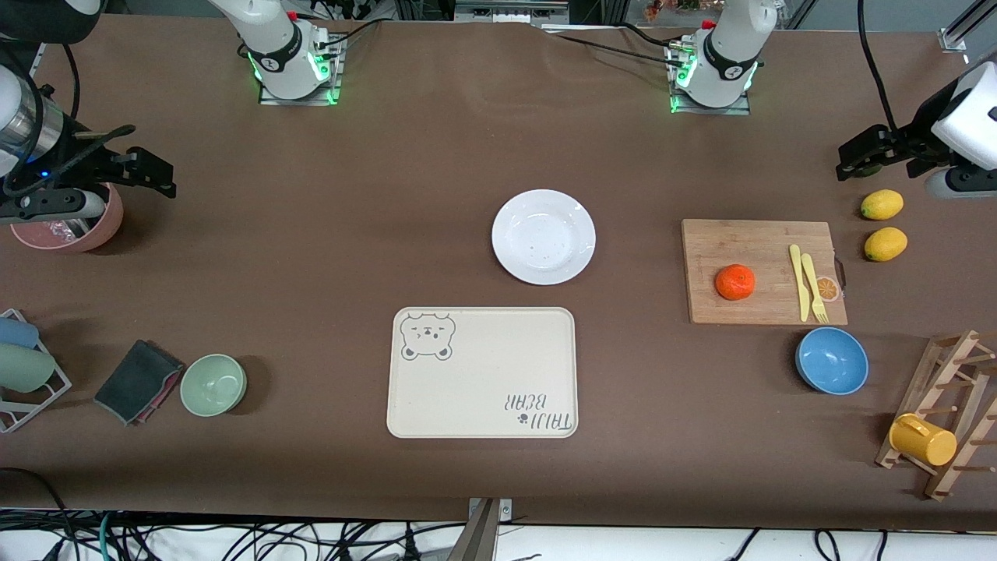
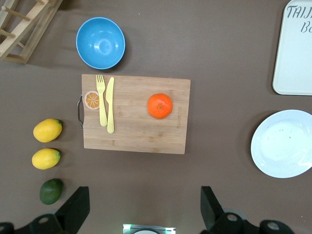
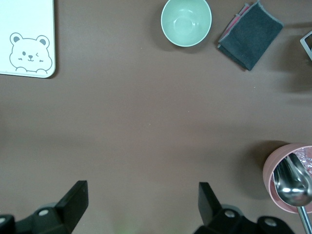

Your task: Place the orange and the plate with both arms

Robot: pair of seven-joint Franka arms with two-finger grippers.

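Observation:
The orange (image 1: 735,282) lies on a wooden cutting board (image 1: 763,271) toward the left arm's end of the table; it also shows in the left wrist view (image 2: 160,106). The white plate (image 1: 544,236) sits empty mid-table, just farther from the front camera than the cream bear tray (image 1: 483,372); part of it shows in the left wrist view (image 2: 284,144). My left gripper (image 1: 858,158) (image 2: 145,207) is open and empty, up over the table by the lemons. My right gripper (image 1: 152,173) (image 3: 142,204) is open and empty, up beside a pink bowl (image 1: 70,226).
A yellow knife and fork (image 1: 806,282) lie on the board. Two lemons (image 1: 882,205) and a dark green fruit (image 2: 50,191) lie beside it. A blue bowl (image 1: 832,361), a wooden rack with a yellow mug (image 1: 923,440), a green bowl (image 1: 213,384) and a grey cloth (image 1: 138,382) stand nearer the front camera.

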